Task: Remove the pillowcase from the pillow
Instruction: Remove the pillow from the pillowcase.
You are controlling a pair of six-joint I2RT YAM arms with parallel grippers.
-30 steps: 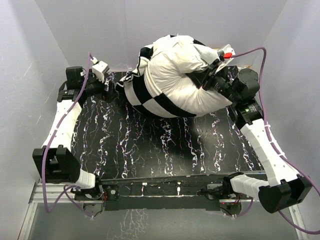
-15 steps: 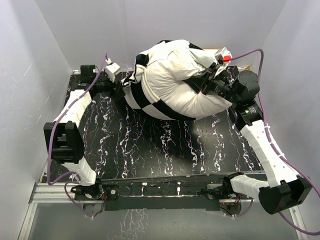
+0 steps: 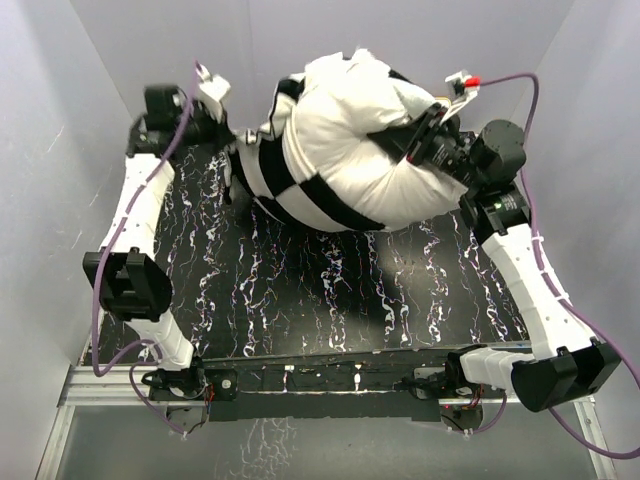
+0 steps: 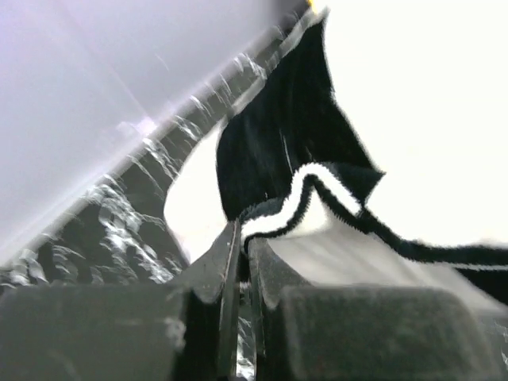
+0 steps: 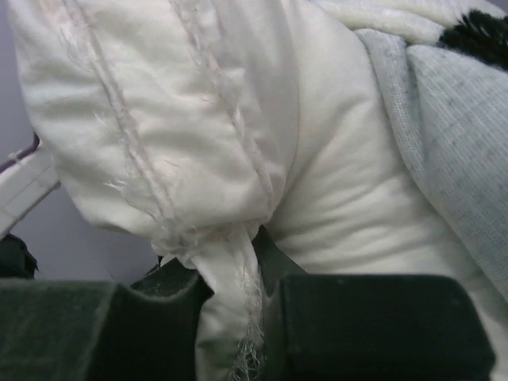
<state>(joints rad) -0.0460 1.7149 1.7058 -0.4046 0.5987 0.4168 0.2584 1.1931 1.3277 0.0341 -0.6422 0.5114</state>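
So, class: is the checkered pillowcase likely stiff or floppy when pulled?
Probably floppy: the pillowcase curls and folds where the left gripper pinches it. Likely to drag rather than slide freely, since it sits bunched around the plump pillow.

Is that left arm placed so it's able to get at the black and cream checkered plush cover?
Probably yes: the left claw looks closed on the hem of the black and cream checkered plush pillowcase, with nothing between them. The right claw pinches the plump white pillow.
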